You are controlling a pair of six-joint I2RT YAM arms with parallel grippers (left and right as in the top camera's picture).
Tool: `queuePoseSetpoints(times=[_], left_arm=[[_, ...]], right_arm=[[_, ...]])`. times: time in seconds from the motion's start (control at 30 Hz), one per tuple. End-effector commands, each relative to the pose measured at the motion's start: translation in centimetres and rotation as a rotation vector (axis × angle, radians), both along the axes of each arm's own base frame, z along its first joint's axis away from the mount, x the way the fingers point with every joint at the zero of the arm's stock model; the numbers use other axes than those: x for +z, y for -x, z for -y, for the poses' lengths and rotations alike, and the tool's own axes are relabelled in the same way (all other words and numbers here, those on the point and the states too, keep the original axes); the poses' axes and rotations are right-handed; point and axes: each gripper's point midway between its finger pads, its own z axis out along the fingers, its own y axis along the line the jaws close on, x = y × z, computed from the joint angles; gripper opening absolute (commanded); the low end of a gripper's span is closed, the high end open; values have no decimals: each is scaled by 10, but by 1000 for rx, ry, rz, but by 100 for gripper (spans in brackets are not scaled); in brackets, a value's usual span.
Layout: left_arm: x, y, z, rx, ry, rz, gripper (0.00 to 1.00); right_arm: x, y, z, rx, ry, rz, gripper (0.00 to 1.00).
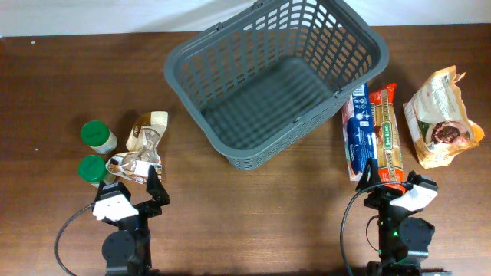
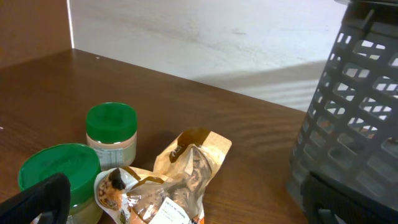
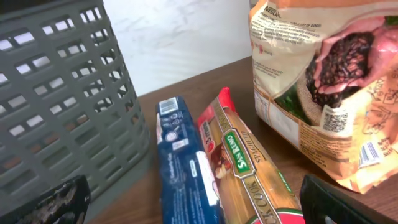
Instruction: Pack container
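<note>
- The dark brown wooden table (image 1: 245, 230) carries everything, with a pale wall behind its far edge.
- The large dark grey plastic basket with lattice walls (image 1: 268, 100) sits at the far centre, turned at an angle. Nothing lies in it, so we judge the packing has not yet begun.
- The tan paper pouch printed with dark beans (image 1: 439, 123) lies at the far right, apart from the basket.
- The long red-and-orange spaghetti packet (image 1: 386, 134) and the slim blue plastic packet (image 1: 358, 138) lie side by side and touching. The blue one lies just beside the basket's right wall, which could crowd a finger there.
- A crumpled tan foil pouch lies left of the basket.
- Two small glass jars with green lids (image 1: 96, 153) stand just beside that pouch, near enough to be knocked.
- The left gripper (image 1: 130, 185) hangs at the near edge, its fingers spread wide and holding nothing, the crumpled pouch just ahead.
- The right gripper (image 1: 395, 184) is likewise spread and empty, the near end of the spaghetti packet about between its fingers.
- We think the next move is a first grasp. It needs one item taken without dragging its neighbour, then a lift high enough to pass the basket's thick rim.
</note>
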Motion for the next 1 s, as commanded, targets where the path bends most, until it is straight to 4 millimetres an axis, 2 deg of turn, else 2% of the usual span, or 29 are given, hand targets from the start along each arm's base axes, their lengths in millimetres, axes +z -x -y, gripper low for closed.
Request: queuePoseSetpoints(times=[0.0, 0.07, 0.17, 0.23, 0.3, 0.33, 0.4, 0.43, 0.67, 0.73, 0.87, 0.97], left_arm=[[0, -3, 21, -120, 7, 3, 99], [15, 0, 36, -206, 14, 25, 100], [44, 9, 37, -213, 22, 31, 100], [62, 16, 33, -190, 23, 1, 99], [77, 23, 27, -155, 26, -62, 99], [91, 25, 27, -151, 32, -132, 99], [107, 23, 27, -150, 39, -208, 99], [123, 17, 27, -149, 46, -278, 99], [191, -17, 28, -156, 74, -518, 99], [210, -26, 29, -157, 79, -554, 99], [222, -39, 51, -273, 143, -583, 99], [218, -46, 55, -296, 157, -602, 99]], right_arm=[[11, -3, -23, 129, -61, 39, 99], [17, -2, -45, 253, -77, 30, 98], [27, 6, -51, 282, -94, -21, 99], [45, 13, -51, 275, -96, -35, 99], [72, 20, -51, 273, -77, -27, 99], [103, 26, -51, 278, -40, -25, 99], [130, 29, -52, 285, 1, -59, 99], [152, 27, -52, 291, 17, -112, 99], [223, 11, -49, 367, 173, -386, 99], [248, -1, -51, 388, 164, -411, 99], [257, -9, -68, 481, 52, -477, 99], [262, -20, -77, 534, -7, -478, 99]])
